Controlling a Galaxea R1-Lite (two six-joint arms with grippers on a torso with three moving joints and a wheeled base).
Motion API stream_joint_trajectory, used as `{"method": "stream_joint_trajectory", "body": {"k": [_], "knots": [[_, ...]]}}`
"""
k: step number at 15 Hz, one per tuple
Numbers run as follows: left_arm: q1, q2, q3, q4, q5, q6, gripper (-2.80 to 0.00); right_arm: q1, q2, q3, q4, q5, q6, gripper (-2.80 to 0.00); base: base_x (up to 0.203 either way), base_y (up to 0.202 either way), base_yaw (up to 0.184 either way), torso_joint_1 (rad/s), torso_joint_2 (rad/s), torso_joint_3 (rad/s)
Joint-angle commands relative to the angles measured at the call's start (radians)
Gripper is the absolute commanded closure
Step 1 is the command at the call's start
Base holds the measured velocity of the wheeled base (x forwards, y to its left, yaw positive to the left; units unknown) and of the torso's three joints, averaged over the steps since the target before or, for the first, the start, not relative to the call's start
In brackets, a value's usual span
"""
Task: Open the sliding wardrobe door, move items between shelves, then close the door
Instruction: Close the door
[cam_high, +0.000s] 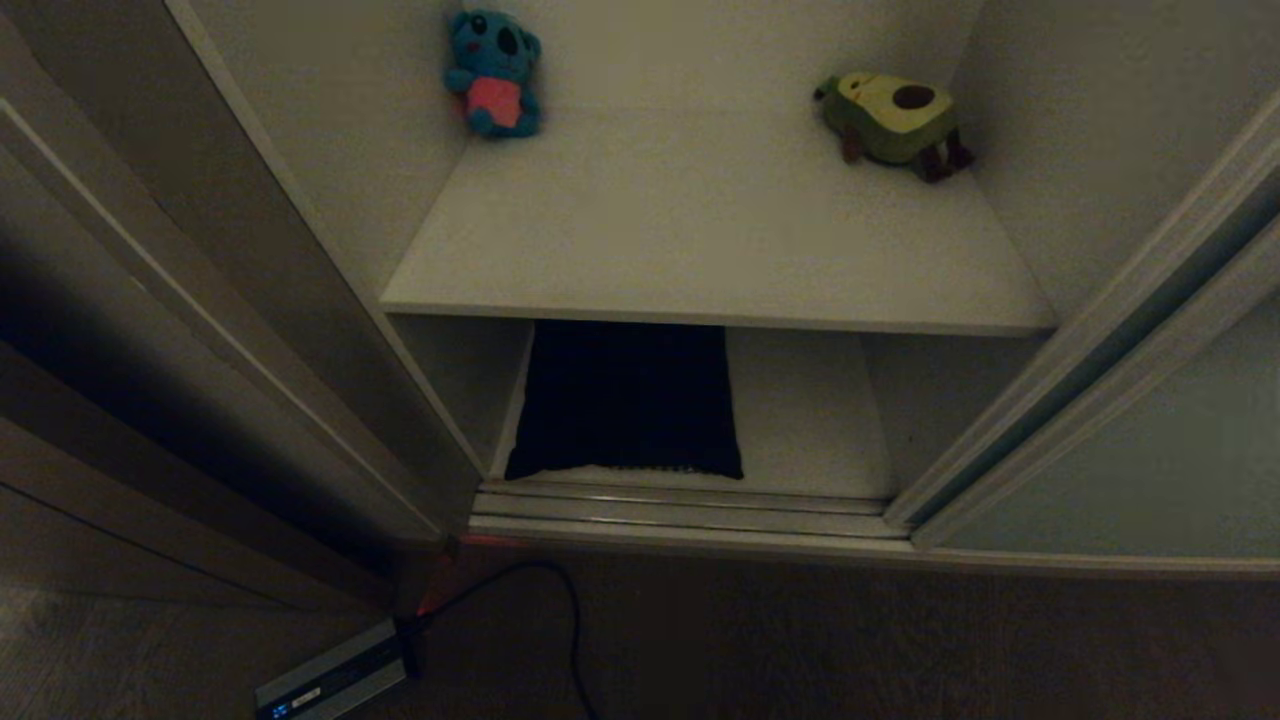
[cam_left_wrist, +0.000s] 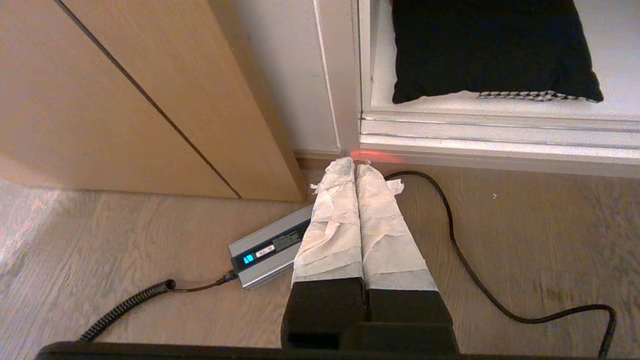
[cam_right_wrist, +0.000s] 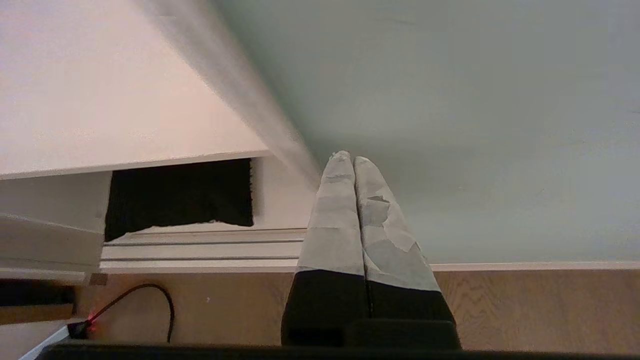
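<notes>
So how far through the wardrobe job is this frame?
Done: the sliding wardrobe door stands open on the right. In hand: nothing is gripped; the right gripper is shut, close to the door's edge, and the left gripper hangs shut above the floor. Left: the cushion lies black side up on the lower shelf; whether it has been moved yet can't be told. The door is not yet closed.

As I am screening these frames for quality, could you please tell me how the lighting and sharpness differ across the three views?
Head view: dim and murky, the cushion a near-featureless dark patch. Left wrist view: bright and sharp, a red glow by the door track. Right wrist view: well lit, but the sliding wardrobe door edge is smeared with blur.
</notes>
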Motion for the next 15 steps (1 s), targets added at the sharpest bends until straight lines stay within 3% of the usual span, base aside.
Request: {"method": "stream_joint_trajectory", "body": {"k": [1,11,15], "knots": [[0.0,0.001,0.0,0.0,0.001,0.001,0.0,-0.004,0.001,0.002,-0.001,-0.007,0.002,0.0,0.0,0.0,0.0,0.0,0.0,0.0],[0.0,0.001,0.0,0.0,0.001,0.001,0.0,0.011,0.045,-0.007,-0.047,-0.012,0.0,0.0,0.0,0.0,0.0,0.0,0.0,0.0],[0.0,0.001,0.0,0.0,0.001,0.001,0.0,0.069,0.028,-0.005,-0.045,-0.024,0.0,0.0,0.0,0.0,0.0,0.0,0.0,0.0]]}}
